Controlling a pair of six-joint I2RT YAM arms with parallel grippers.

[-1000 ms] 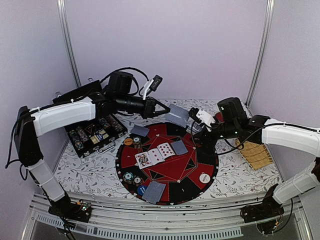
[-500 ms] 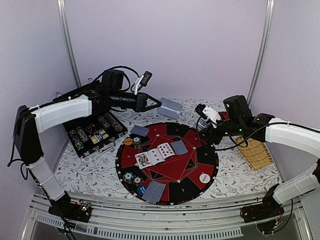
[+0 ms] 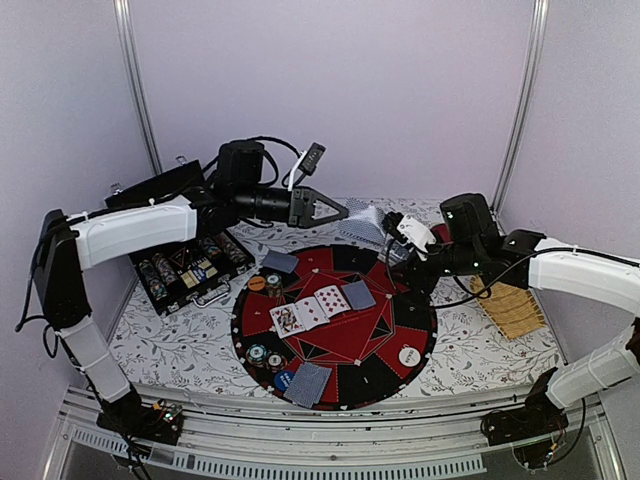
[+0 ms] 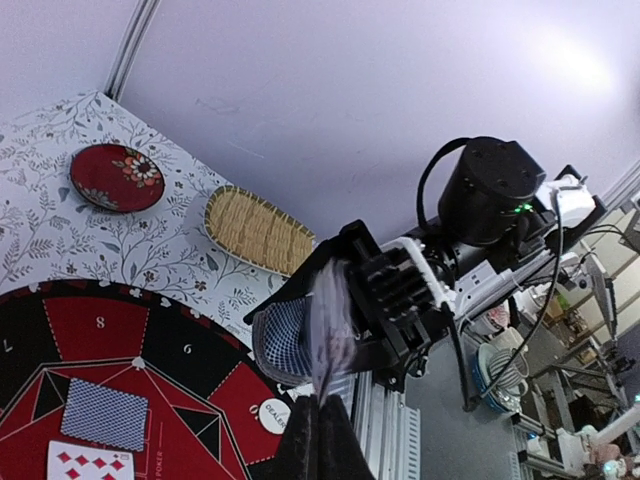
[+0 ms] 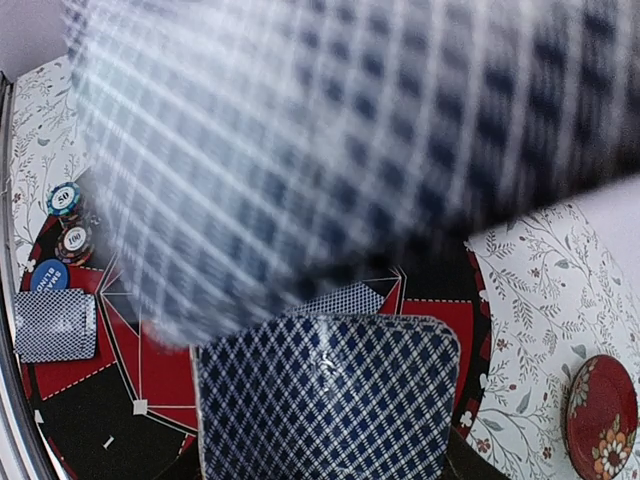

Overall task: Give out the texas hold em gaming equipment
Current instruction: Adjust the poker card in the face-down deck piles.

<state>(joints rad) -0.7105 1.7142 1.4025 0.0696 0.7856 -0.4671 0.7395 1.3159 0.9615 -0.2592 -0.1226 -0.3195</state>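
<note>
Grey-blue-backed playing card (image 3: 362, 222) hangs above the far edge of the round red-and-black felt layout (image 3: 355, 345). It is pinched at one end by the left tool (image 3: 335, 211), whose fingers are closed on it. Half a second ago that arm had drawn the card back to the left, well apart from the right tool (image 3: 390, 232). Now the two have met again, with the right tool just beside the card's free end. The right tool holds the deck, and blurred card backs fill its wrist view. This looks like another card being peeled off to deal. Face-down cards already lie far-left (image 3: 280, 262), centre-right (image 3: 358, 293) and near (image 3: 308, 384), so the layout's right side seems unserved.
</note>
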